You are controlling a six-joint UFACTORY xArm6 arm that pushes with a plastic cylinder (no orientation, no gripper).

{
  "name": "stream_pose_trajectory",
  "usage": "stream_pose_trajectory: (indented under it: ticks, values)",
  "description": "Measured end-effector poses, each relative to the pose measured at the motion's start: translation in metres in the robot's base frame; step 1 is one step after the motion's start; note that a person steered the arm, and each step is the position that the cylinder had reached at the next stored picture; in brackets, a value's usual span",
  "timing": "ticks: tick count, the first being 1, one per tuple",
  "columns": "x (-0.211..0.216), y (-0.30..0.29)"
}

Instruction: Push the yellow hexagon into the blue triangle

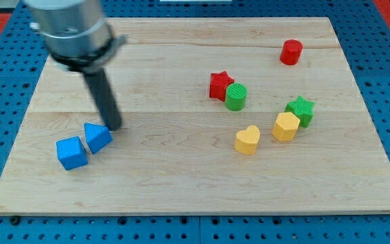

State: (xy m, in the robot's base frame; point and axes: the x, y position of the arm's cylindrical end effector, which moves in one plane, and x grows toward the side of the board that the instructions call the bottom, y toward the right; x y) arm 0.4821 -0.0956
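Note:
The yellow hexagon (286, 127) lies at the view's right, touching a green star (301, 110) just above and right of it. The blue triangle (97, 137) lies at the view's lower left, next to a blue cube (71, 152). My tip (114, 126) rests on the board just above and right of the blue triangle, at or very near its edge. The tip is far to the left of the yellow hexagon.
A yellow heart (247, 140) lies left of the hexagon. A red star (219, 85) and a green cylinder (235, 97) touch near the middle. A red cylinder (291, 52) stands at the upper right. The wooden board (181, 183) sits on a blue pegboard.

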Motion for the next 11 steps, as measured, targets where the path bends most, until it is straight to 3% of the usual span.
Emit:
stream_pose_trajectory:
  ticks: [1, 2, 3, 4, 6, 7, 9, 11]
  values:
    - [0.063, 0.064]
    - [0.092, 0.166]
    - [0.058, 0.267]
    - [0.035, 0.281]
    - [0.007, 0.275]
    - [0.008, 0.224]
    - [-0.031, 0.187]
    - [0.013, 0.066]
